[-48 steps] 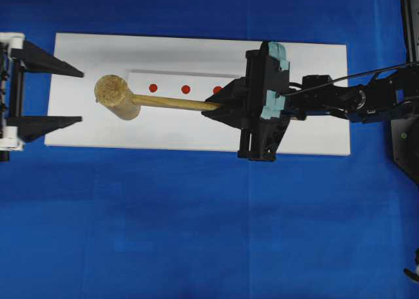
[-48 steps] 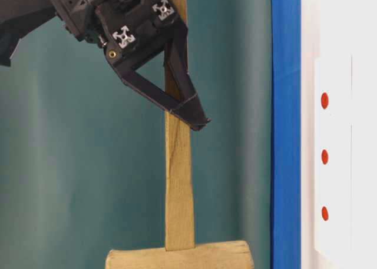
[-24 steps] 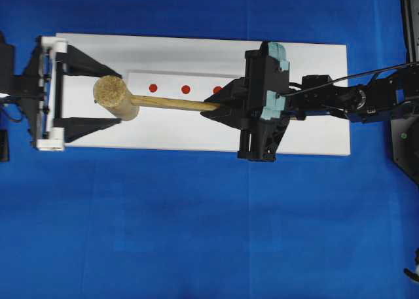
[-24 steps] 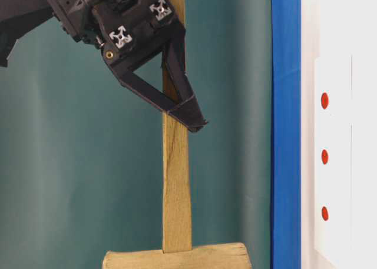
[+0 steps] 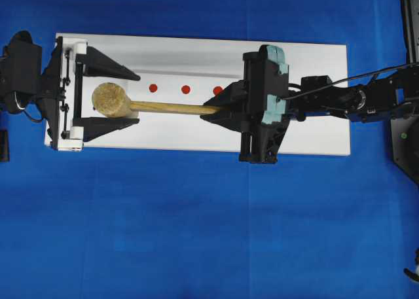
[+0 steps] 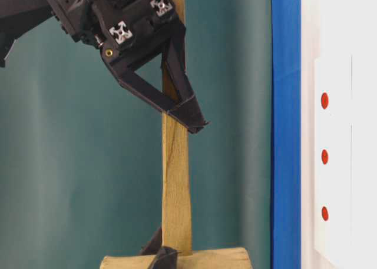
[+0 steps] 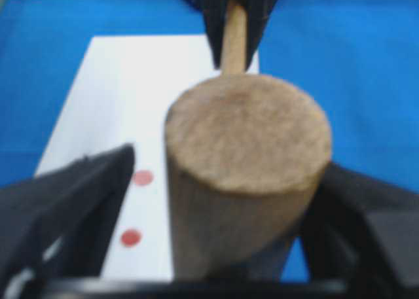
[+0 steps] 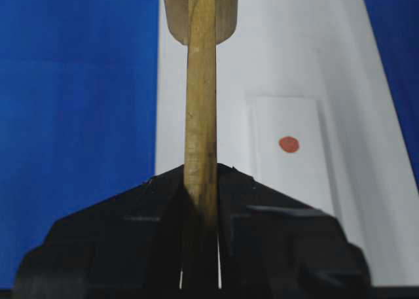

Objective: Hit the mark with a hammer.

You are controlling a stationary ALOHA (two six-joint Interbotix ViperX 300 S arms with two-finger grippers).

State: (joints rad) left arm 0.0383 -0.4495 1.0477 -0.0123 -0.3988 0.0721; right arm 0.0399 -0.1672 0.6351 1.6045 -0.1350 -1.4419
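The hammer (image 5: 111,99) hangs above the white board (image 5: 308,139), its wooden head at the left and its handle (image 5: 173,106) running right. My right gripper (image 5: 219,108) is shut on the handle (image 8: 200,103). My left gripper (image 5: 138,98) is open, with one finger on each side of the head (image 7: 249,135). Its right finger (image 7: 366,227) lies close against the head. A gap shows at the other finger (image 7: 65,207). Three red marks (image 5: 152,87) (image 5: 185,89) (image 5: 217,90) sit in a row on the board, just beyond the handle. The table-level view shows the handle (image 6: 175,186) clear of the board.
The white board lies on a blue cloth (image 5: 196,233). A raised white strip (image 8: 294,175) carries the red marks (image 8: 289,144). The right arm (image 5: 353,101) stretches in from the right edge over the board.
My left gripper has come in from the left edge until its fingers flank the hammer head, and its jaws have narrowed. The right gripper keeps its grip on the handle, hardly moving.
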